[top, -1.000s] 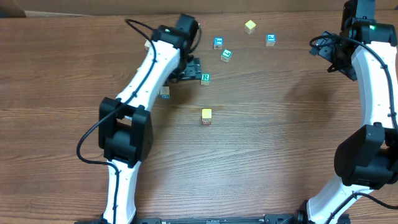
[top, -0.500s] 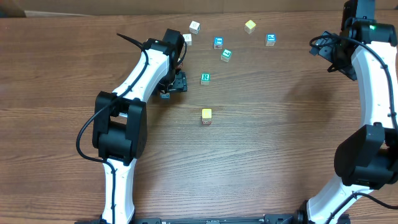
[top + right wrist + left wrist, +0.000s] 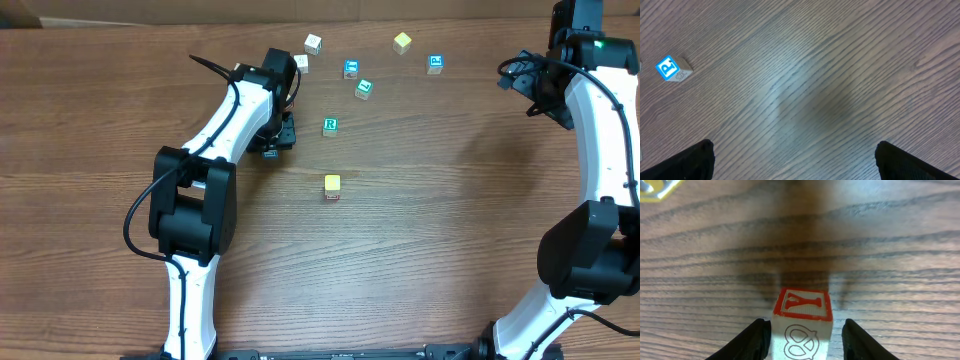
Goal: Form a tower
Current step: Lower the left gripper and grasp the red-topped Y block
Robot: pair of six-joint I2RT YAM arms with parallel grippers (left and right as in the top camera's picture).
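My left gripper [image 3: 806,330] straddles the red-Y cube [image 3: 803,305], jaws part-open, whether pinching I cannot tell; next, squeeze, lift toward the tower [image 3: 330,126]

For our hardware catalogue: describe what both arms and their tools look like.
The left arm and right arm share a build: white rounded links joined by bulky black joint housings. Thin black cables loop outside the joints. A small green light glows near the right arm's wrist. The left tool and right tool have matte black, rounded fingers.
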